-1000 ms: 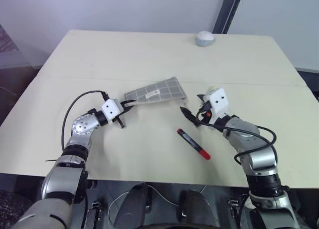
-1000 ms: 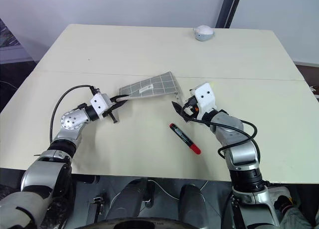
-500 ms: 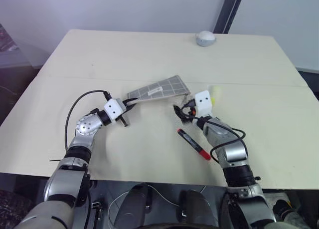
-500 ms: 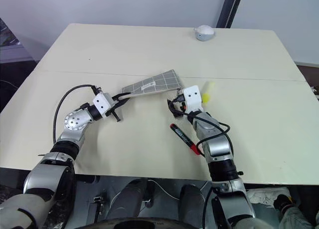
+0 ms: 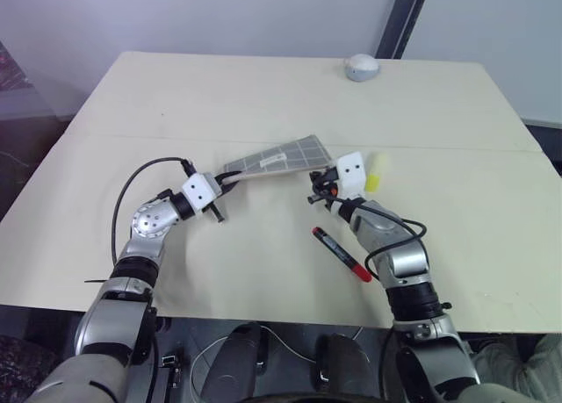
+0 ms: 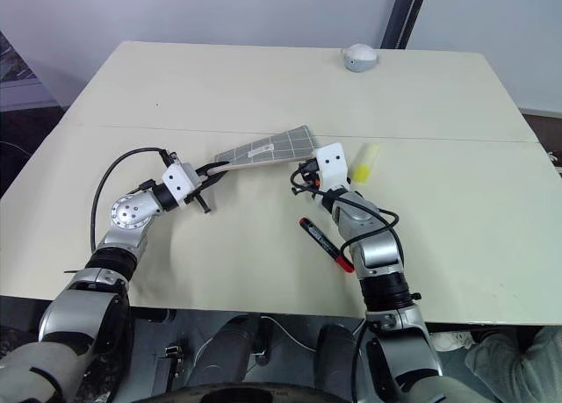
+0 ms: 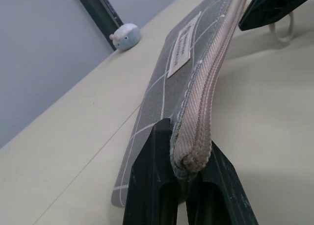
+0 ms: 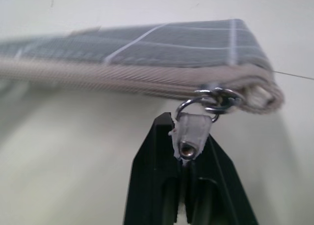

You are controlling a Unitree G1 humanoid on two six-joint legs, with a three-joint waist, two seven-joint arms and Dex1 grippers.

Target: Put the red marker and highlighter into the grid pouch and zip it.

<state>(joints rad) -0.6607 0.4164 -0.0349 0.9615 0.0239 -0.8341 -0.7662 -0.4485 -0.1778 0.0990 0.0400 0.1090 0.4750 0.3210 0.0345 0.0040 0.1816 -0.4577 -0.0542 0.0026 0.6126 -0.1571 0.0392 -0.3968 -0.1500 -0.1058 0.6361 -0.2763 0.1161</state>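
A: From the head, what shows?

B: The left gripper clamps one end of the grid pouch, which is lifted off the cream table. The right gripper is at the other end. The red marker lies on the table nearer the robot, the highlighter just beyond the right wrist, and a grey-white lump sits at the far edge before a pale wall.

A: And the left wrist?

B: Its fingers pinch the closed zipper's end; the white label shows.

A: The right wrist?

B: Clenched on the zipper pull, hanging from a metal ring.
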